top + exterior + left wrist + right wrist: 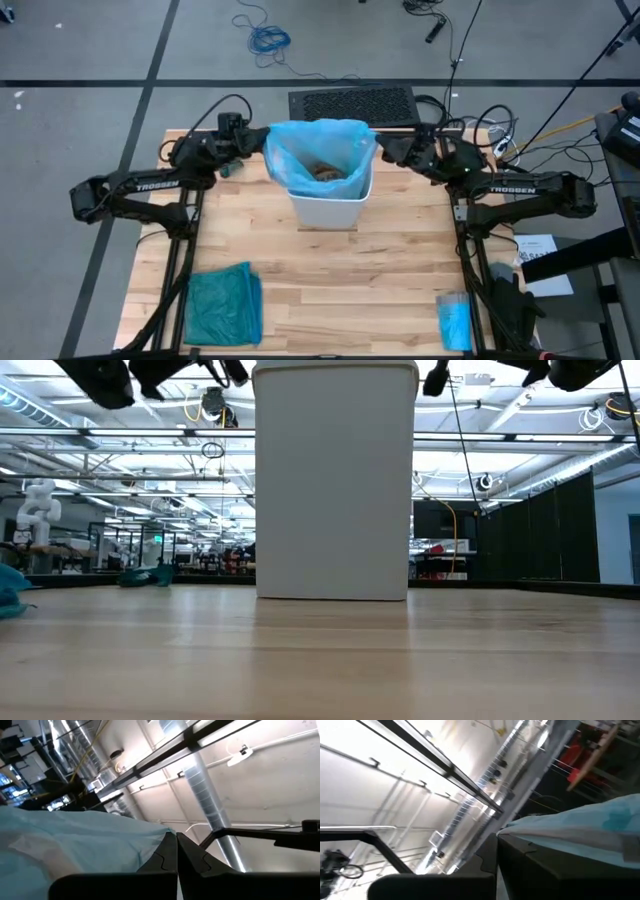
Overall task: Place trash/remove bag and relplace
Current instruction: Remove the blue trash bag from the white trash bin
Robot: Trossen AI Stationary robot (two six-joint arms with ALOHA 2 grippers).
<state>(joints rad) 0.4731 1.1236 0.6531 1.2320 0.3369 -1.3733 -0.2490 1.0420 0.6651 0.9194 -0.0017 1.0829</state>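
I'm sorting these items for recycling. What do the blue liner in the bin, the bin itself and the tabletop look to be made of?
The liner looks like thin, see-through pale-blue plastic film: it crinkles and drapes over the rim. The bin seems to be rigid white plastic with a smooth matte wall, though that is a guess from its look. The tabletop appears to be light wood in jointed strips with visible grain.

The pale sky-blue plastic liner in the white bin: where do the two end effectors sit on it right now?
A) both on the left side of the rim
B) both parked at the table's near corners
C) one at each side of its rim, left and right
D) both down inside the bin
C: in the high view the left end effector and the right end effector sit shut at opposite sides of the pale sky-blue plastic liner of the white bin.
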